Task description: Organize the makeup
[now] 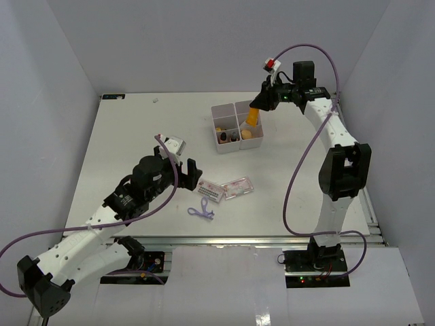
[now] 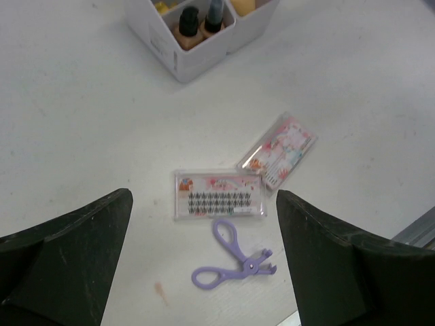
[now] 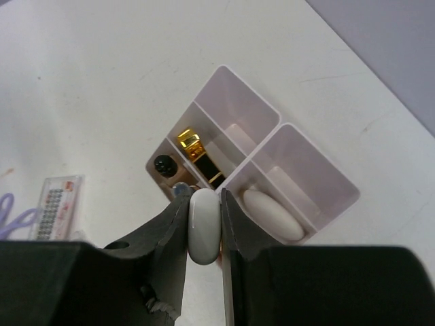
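My left gripper (image 2: 204, 197) stands wide apart and empty above the table (image 2: 81, 109). Below it, between its fingers, lie two flat clear packets with pink-red print (image 2: 219, 204), touching at a corner, and a thin purple scissor-like tool (image 2: 231, 261) just nearer me. My right gripper (image 3: 204, 204) is pinched narrow on a yellow-orange tube (image 1: 251, 117) with a white rounded end. The tube hangs above the white plastic box (image 1: 219, 107), where a white oval piece (image 3: 272, 214) lies in one compartment.

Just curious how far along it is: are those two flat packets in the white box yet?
Out. The lash packet and the pink-printed packet lie flat on the table, apart from the white box.
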Available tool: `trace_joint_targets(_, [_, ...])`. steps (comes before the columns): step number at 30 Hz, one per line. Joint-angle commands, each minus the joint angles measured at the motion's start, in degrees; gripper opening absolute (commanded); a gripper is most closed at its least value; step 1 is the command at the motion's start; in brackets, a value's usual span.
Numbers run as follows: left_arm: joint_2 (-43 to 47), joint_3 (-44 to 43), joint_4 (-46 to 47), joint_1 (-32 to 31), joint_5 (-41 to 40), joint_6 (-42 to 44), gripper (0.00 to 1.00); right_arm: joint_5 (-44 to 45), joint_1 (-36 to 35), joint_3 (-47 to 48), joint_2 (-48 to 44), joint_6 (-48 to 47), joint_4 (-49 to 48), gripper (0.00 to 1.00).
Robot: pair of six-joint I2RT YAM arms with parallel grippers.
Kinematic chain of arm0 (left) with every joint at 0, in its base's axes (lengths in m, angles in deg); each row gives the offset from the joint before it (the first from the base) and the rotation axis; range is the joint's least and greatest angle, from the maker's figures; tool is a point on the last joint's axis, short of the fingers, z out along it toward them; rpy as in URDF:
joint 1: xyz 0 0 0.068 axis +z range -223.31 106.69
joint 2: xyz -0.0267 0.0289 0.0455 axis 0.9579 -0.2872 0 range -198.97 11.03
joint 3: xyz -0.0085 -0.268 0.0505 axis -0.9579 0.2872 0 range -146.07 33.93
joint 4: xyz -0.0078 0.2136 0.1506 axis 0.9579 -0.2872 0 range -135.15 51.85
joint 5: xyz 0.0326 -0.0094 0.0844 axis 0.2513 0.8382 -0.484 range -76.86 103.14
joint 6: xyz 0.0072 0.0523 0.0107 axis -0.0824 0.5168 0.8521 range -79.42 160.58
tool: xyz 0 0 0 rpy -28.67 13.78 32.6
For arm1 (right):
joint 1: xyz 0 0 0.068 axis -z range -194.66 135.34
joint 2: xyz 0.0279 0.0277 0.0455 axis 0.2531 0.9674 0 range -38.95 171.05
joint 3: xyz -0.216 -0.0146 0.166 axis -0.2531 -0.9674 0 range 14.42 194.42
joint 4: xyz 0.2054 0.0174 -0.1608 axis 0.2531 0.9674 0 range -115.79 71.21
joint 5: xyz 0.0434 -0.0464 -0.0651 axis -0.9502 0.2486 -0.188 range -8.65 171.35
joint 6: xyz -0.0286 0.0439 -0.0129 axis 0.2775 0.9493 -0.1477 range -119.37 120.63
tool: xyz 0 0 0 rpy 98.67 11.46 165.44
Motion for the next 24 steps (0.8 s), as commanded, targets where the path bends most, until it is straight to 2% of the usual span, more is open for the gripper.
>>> trace_joint_targets(1, [1.5,1.6,-2.6,0.1,-1.7,0.3,0.98,0.1,-0.4,10.2,4.9,-3.9,-0.8,0.08])
trace_joint_targets(4, [1.8,2.0,-2.4,0.1,-2.4,0.3,0.98,0.2,-0.8,13.9,8.9,-3.9,-0.8,0.08])
trace_joint_targets(14, [1.5,2.2,-2.4,0.1,-2.0,0.0,0.98,1.4,-2.0,15.8,13.3,-6.3,-2.9,0.08])
trace_joint_targets(24, [1.1,2.4,-2.4,0.1,-2.2,-0.1,0.98,5.5,-4.0,14.4,12.8,-19.1,-2.9,0.1])
